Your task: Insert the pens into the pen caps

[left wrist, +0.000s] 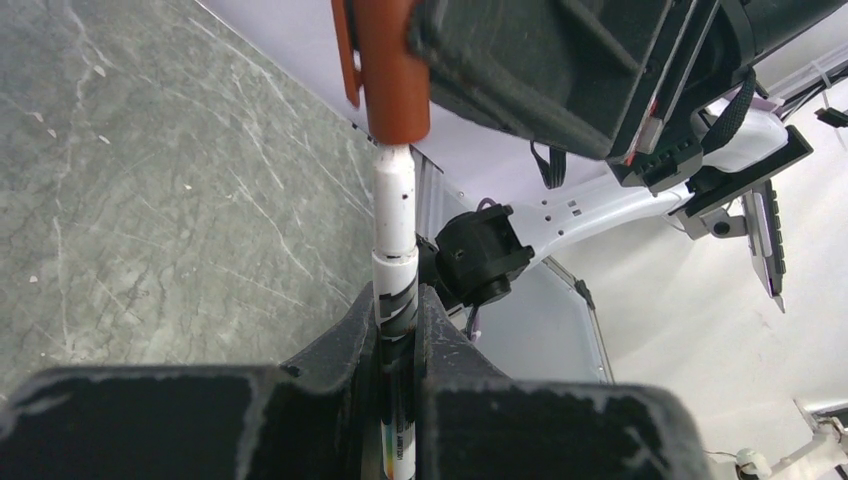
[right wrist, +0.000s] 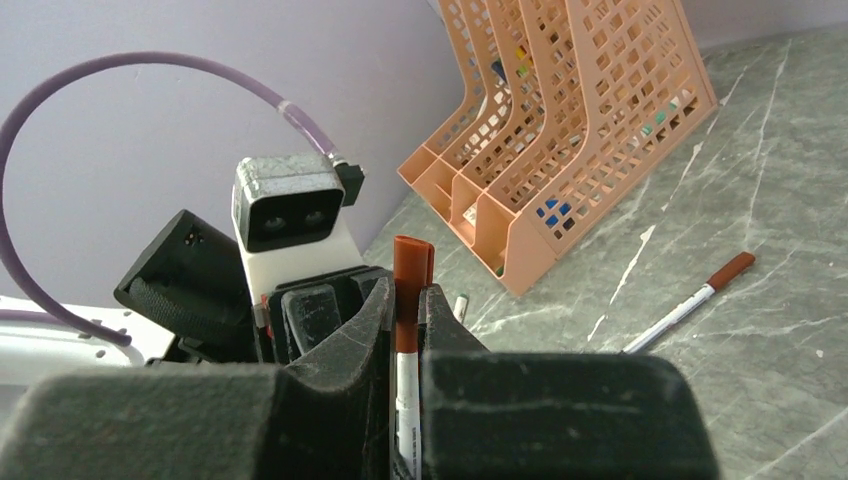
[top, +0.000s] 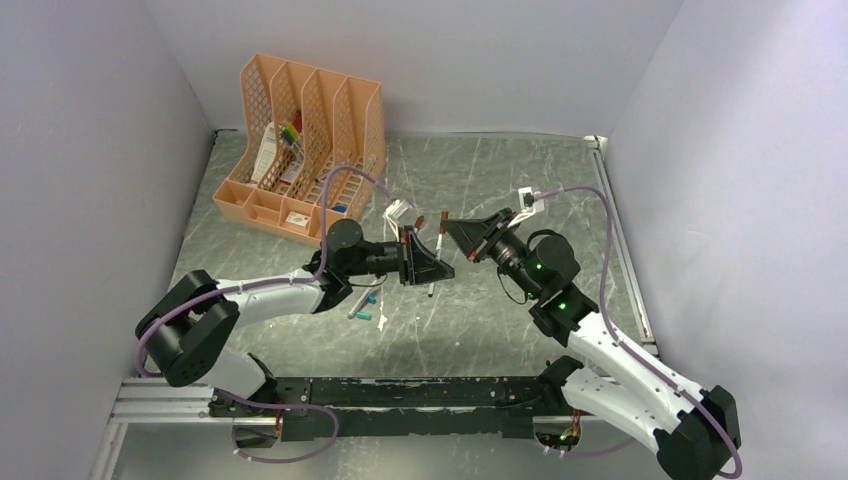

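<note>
A white-grey pen (left wrist: 394,215) stands in my left gripper (left wrist: 398,312), which is shut on its barrel. The pen's upper end sits inside the mouth of a dark red pen cap (left wrist: 393,75). My right gripper (right wrist: 407,300) is shut on that cap (right wrist: 407,275), with the white barrel (right wrist: 405,385) showing below it between the jaws. From above, both grippers meet mid-table, left (top: 440,270) and right (top: 447,228), with the pen (top: 436,250) and cap (top: 441,216) between them. Another pen (right wrist: 672,315) with a red cap lies on the table.
An orange mesh desk organizer (top: 300,150) stands at the back left with bright markers in it. A loose grey pen (top: 358,305) and small teal caps (top: 381,318) lie on the marble table under the left arm. Walls close in left, back and right.
</note>
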Controlling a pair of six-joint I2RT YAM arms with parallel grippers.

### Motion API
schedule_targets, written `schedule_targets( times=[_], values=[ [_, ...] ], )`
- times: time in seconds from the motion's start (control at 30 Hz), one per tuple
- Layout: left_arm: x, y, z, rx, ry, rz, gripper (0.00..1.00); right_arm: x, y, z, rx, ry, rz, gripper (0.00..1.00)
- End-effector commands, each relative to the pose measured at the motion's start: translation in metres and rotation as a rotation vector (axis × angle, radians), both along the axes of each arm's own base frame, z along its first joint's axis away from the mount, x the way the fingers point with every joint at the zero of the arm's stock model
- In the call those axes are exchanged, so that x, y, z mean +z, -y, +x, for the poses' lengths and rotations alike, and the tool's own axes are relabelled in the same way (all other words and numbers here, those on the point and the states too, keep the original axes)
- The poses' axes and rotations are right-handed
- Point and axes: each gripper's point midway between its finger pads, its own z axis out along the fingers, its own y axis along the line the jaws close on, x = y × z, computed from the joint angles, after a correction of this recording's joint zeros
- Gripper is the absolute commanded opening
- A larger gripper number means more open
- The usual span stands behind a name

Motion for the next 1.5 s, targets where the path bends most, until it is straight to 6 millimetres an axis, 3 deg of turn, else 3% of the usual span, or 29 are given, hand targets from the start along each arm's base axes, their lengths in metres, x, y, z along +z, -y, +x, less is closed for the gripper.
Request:
schedule_targets(
  times=[0.0,0.4,0.5,0.6,0.7,0.9,1.13,1.37,1.47],
  values=[
    [0.029,0.006,0.012,0.025,0.098,-0.037,0.07,-0.006,0.000,-0.006,0.023,0.005,-0.019,0.00],
    [0.045,0.020,0.035,0.040,0.216,0.001,0.07,-0.015,-0.002,-0.011,0.056,-0.002,-0.076,0.01],
    [0.046,0.019,0.040,0.061,0.275,0.036,0.07,-0.009,0.000,-0.012,0.054,0.027,-0.080,0.26],
    [0.044,0.016,0.046,0.086,0.334,0.086,0.07,0.000,0.004,-0.013,0.037,0.053,-0.091,0.42],
    [0.042,0.011,0.053,0.120,0.374,0.139,0.07,0.008,0.010,-0.013,0.011,0.075,-0.102,0.51],
    [0.016,0.004,0.069,0.163,0.454,0.330,0.07,0.018,0.018,-0.010,-0.035,0.099,-0.126,0.59],
    [0.006,-0.001,0.071,0.199,0.515,0.426,0.07,0.021,0.025,0.012,-0.127,0.079,-0.206,0.59],
    [0.016,-0.002,0.064,0.207,0.534,0.397,0.07,0.018,0.024,0.026,-0.170,0.038,-0.221,0.47],
    [0.018,0.000,0.061,0.203,0.531,0.393,0.07,0.017,0.021,0.027,-0.156,0.032,-0.218,0.46]
  ],
)
